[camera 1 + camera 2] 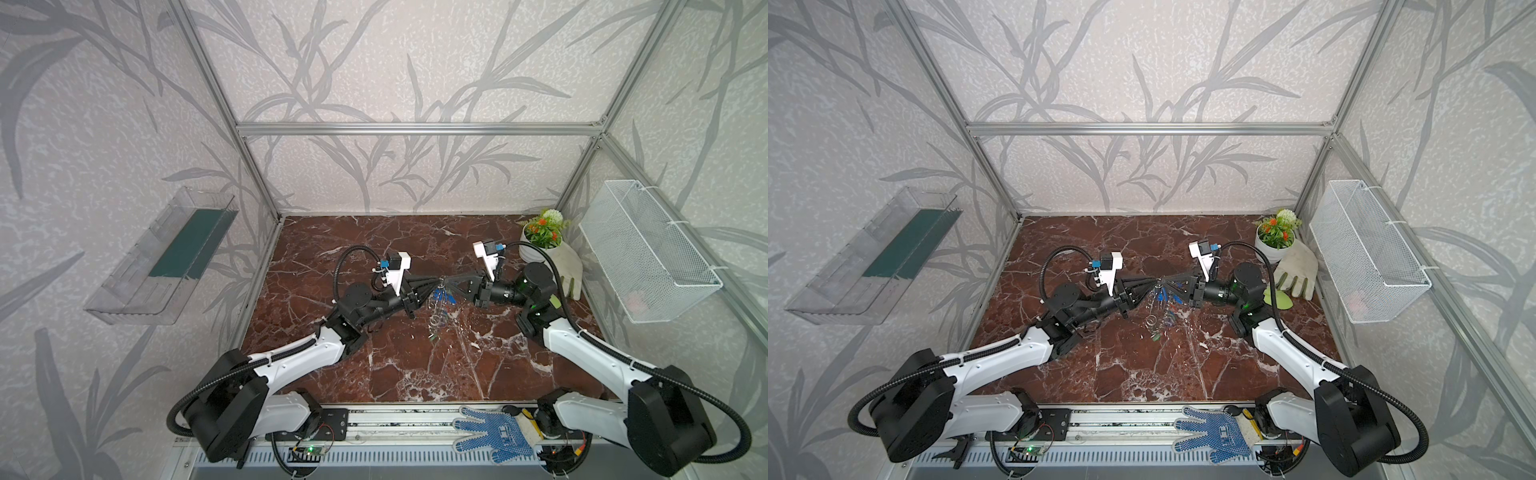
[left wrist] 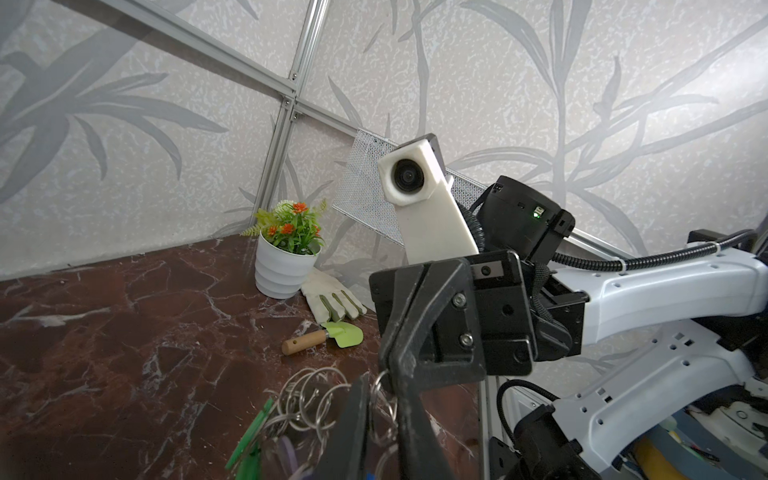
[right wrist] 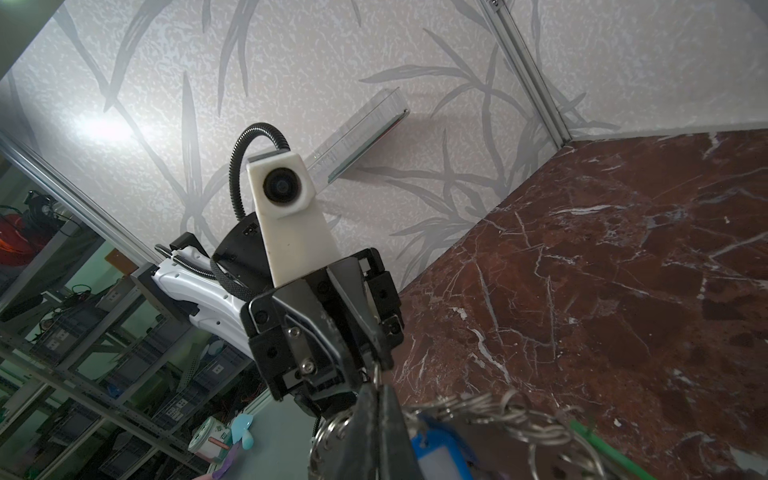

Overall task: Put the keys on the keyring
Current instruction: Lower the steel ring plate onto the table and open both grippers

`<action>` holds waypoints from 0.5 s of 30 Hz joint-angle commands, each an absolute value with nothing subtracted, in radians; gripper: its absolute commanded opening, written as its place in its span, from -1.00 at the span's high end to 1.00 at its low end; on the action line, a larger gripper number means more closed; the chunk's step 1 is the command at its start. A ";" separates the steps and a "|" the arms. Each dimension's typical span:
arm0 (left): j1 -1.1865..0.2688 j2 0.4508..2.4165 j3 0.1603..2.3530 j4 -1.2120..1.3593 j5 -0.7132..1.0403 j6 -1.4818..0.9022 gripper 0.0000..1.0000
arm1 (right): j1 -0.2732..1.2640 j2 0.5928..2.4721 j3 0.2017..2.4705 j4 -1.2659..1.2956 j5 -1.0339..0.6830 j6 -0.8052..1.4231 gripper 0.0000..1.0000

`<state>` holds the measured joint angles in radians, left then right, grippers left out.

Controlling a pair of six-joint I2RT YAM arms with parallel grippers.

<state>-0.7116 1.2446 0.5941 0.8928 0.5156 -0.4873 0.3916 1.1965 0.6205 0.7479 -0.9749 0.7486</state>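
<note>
Above table [image 1: 415,374], blue-tagged keyring [image 2: 316,395] in right fingers [image 1: 465,279], left fingers [image 1: 422,283] alongside

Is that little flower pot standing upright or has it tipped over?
Upright: the white pot stands on its base on the table, flowers pointing up.
</note>
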 commanded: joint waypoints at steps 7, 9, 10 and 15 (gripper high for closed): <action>-0.647 1.071 0.690 0.559 0.614 -0.453 0.18 | 0.393 1.249 0.689 0.762 -0.963 0.619 1.00; -0.637 1.038 0.741 0.384 0.636 -0.386 0.16 | 0.396 1.252 0.702 0.690 -0.954 0.548 1.00; -0.631 1.024 0.766 0.289 0.645 -0.339 0.15 | 0.396 1.252 0.708 0.661 -0.951 0.516 1.00; -0.626 0.972 0.882 -0.100 0.644 -0.040 0.14 | 0.396 1.247 0.713 0.643 -0.972 0.458 1.00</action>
